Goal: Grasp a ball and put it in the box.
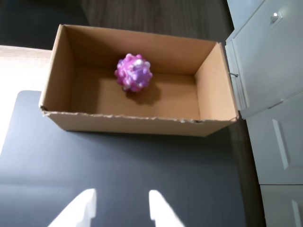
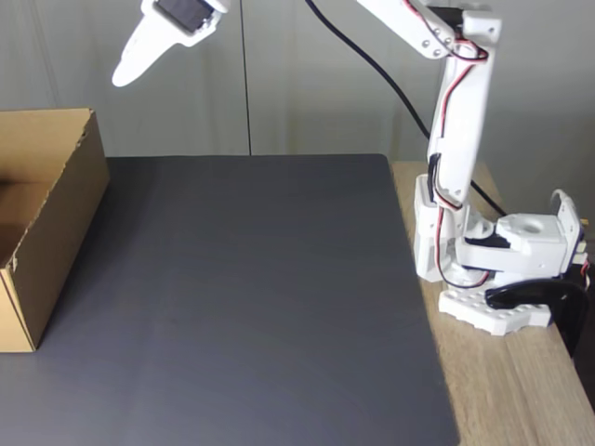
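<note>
Two white fingertips (image 1: 85, 203) of the gripper (image 1: 120, 205) come into the wrist view from the bottom edge, with a clear gap between them and nothing held there; only the dark mat (image 1: 118, 161) shows through the gap. So the jaws stand open and empty. In the fixed view the gripper (image 2: 153, 46) hangs high in the air near the top left, well above the mat (image 2: 251, 297) and to the right of the cardboard box (image 2: 46, 232).

The knobby purple, pink and white ball (image 1: 133, 72) lies inside the cardboard box (image 1: 137, 120), on its floor, near the far wall and a little left of the middle in the wrist view. It throws a shadow on the floor to its right. From this I judge that the task is already done in its main part, and only the return of the arm is left.

Not much can go wrong now, but some risks remain. If the arm comes down or swings left while it folds back, a finger could strike the near rim of the box, which is light cardboard and stands free on the mat, so it may slide or tip. The ball looks soft and rubbery, so a hard push on the box could make it roll, though the straight walls should keep it inside. The black cable (image 2: 372, 65) behind the arm could also catch on a joint.
</note>
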`<act>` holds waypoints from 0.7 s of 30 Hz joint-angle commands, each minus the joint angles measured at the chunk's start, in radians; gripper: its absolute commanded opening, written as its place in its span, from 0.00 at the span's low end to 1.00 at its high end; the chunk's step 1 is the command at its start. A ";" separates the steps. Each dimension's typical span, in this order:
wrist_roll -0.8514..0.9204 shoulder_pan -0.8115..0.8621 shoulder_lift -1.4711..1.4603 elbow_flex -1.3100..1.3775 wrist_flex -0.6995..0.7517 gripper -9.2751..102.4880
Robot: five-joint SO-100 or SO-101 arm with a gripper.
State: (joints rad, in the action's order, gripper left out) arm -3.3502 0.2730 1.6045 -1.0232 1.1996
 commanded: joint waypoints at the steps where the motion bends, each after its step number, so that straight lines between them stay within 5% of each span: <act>1: -0.008 -0.011 0.071 -0.032 -0.017 0.20; 9: 0.011 0.011 0.431 -0.572 -0.290 0.21; 21: 0.127 -0.015 0.778 -1.127 -0.497 0.19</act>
State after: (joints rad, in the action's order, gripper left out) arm -3.2321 0.2608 2.3071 -2.0770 0.7470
